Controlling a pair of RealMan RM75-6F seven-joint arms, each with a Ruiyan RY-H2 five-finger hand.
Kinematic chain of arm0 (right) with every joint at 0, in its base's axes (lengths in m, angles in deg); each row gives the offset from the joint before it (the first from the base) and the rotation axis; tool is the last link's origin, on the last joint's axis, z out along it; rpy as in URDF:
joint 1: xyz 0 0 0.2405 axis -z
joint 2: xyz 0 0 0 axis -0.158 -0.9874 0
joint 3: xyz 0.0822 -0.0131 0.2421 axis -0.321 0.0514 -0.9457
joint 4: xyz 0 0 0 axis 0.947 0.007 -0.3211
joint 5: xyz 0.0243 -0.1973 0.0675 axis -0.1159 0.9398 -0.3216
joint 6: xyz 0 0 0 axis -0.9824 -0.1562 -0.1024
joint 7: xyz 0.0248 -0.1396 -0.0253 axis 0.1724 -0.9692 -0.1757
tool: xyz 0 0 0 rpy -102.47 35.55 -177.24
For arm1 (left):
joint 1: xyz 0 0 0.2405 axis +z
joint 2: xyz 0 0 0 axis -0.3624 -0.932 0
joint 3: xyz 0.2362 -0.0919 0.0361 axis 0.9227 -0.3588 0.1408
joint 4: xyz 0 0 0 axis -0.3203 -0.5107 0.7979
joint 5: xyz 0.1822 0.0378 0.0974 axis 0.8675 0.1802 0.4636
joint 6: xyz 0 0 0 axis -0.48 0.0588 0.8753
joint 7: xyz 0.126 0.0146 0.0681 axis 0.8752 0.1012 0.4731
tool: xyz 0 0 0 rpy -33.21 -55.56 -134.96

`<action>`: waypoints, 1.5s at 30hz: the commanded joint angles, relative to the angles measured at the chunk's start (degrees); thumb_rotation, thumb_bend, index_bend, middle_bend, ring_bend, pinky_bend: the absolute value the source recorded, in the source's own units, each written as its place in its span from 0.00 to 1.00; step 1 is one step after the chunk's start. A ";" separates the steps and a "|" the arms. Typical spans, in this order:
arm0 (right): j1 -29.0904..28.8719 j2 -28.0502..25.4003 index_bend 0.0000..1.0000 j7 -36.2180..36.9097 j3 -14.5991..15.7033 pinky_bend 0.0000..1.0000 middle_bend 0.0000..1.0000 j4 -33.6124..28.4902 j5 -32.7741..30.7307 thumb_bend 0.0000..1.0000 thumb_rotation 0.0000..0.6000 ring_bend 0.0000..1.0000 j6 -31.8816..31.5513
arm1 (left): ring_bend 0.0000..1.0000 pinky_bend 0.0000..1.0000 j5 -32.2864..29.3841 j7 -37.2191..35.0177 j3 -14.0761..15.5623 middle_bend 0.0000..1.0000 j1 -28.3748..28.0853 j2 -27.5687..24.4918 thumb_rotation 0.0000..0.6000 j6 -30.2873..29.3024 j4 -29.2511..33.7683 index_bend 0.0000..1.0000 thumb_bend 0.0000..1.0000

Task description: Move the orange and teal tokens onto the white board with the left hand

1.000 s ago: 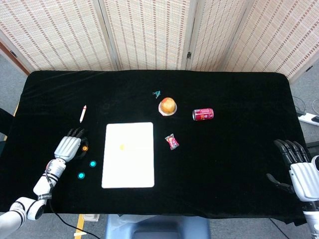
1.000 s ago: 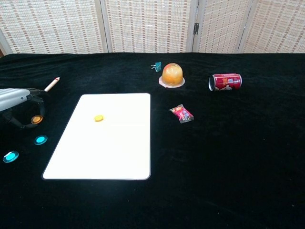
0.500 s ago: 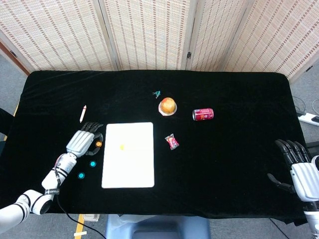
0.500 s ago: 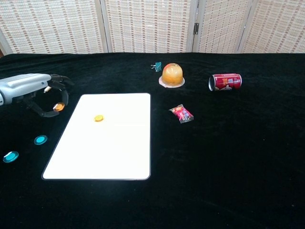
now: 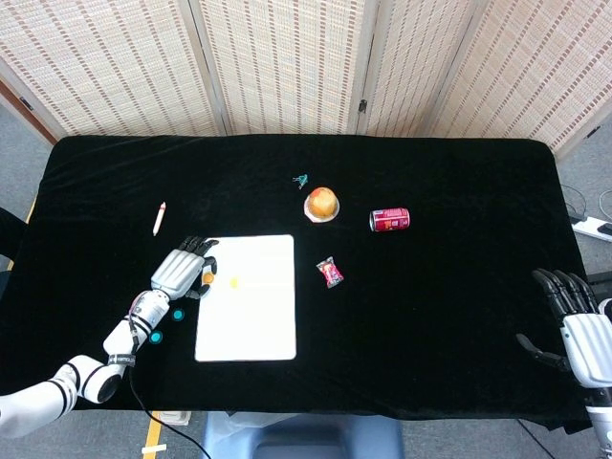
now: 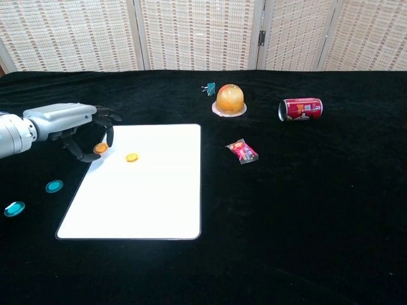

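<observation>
My left hand [image 6: 70,124] pinches the orange token [image 6: 100,148] over the white board's [image 6: 146,203] left edge; two teal tokens [image 6: 54,186] lie on the cloth beside it.

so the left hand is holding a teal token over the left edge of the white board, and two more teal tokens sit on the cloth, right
Not quite: the token in the left hand is an orange token, not teal, as the chest view shows. The rest holds: it is at the white board's left edge, and two teal tokens lie on the cloth.

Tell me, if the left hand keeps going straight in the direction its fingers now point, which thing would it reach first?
Probably the yellow token on the white board. The left hand, pinching the orange token, points right across the board's far-left edge, and that token lies just ahead. Depth is unclear, so it may pass above it.
</observation>
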 commanded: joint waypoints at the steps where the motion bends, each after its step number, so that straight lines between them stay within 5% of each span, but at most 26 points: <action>1: -0.07 0.04 0.06 -0.07 -0.02 0.03 0.11 -0.03 0.06 0.27 1.00 0.04 0.07 | 0.03 0.00 -0.06 0.12 0.18 0.13 -0.04 0.08 1.00 0.06 0.34 0.50 0.42; 20: 0.03 0.02 0.06 0.23 -0.08 0.02 0.11 0.20 -0.03 0.27 1.00 0.03 0.00 | 0.03 0.00 -1.54 1.73 0.00 0.13 -1.05 1.24 1.00 1.10 0.52 0.49 0.42; 30: 0.36 -0.03 0.06 0.65 -0.08 0.02 0.11 0.45 -0.13 0.27 1.00 0.03 -0.42 | 0.01 0.00 -1.89 2.72 0.25 0.13 -1.43 0.79 1.00 1.70 1.58 0.38 0.42; 38: 0.42 -0.20 0.06 0.59 -0.11 0.02 0.11 0.14 0.38 0.27 1.00 0.03 -0.88 | 0.01 0.00 -0.33 0.16 0.54 0.13 1.29 -3.73 1.00 -3.46 6.41 0.41 0.42; 45: 0.29 0.16 0.06 0.65 0.05 0.02 0.11 0.35 1.05 0.27 1.00 0.03 -0.95 | 0.01 0.00 3.04 -1.61 3.67 0.13 5.34 -8.04 1.00 -8.63 9.71 0.45 0.42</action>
